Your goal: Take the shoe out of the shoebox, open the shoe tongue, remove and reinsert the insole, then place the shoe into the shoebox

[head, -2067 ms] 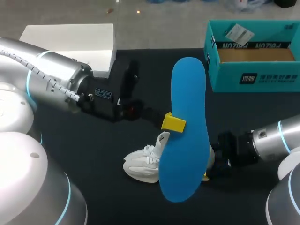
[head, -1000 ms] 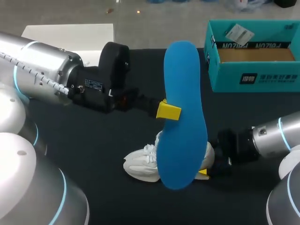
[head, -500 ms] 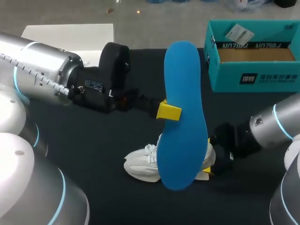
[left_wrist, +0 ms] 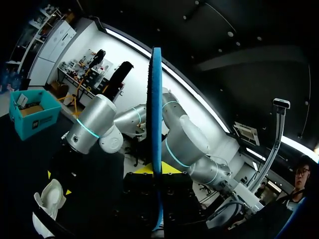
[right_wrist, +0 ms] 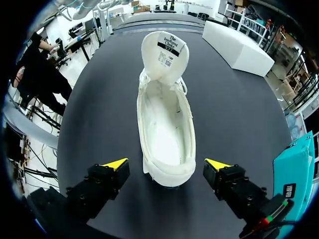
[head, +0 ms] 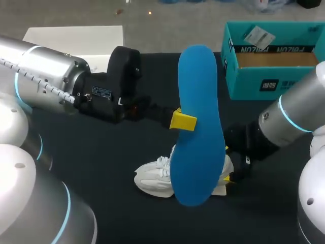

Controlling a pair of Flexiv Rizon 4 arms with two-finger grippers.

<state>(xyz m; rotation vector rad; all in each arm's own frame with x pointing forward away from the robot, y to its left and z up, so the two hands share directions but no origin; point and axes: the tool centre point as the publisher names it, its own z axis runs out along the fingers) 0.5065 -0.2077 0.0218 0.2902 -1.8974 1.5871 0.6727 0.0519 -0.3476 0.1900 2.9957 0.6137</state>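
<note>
The blue insole [head: 197, 127] is up in the air, well clear of the shoe, and the left pincer [head: 184, 122] is clenched on it near the middle of its long edge. From the left wrist view it shows edge-on, a thin blue blade rising straight out from between the fingers.

Down on the black surface [head: 101, 162] lies the white shoe [right_wrist: 164, 134], directly under the hanging insole's lower end in the head view. The tongue [right_wrist: 164, 55] is thrown right forward over the toe, so the opening gapes wide, and the inside is bare white with no insole in it.

The right pincer [right_wrist: 166, 164] sits at the heel end, released, one yellow tip on each side of the heel and neither touching it as far as I can see. It looks placed to steady the shoe, though that is a guess.

The teal shoebox [head: 274, 84] waits at the far right of the surface, well apart from the shoe, with only a small card or tag in its back corner.

So, by my reading, three steps are done: shoe out of the box, tongue opened, insole pulled. What remains is sliding the insole back in, toe end first most likely, and then carrying the shoe over and setting it in the shoebox.
</note>
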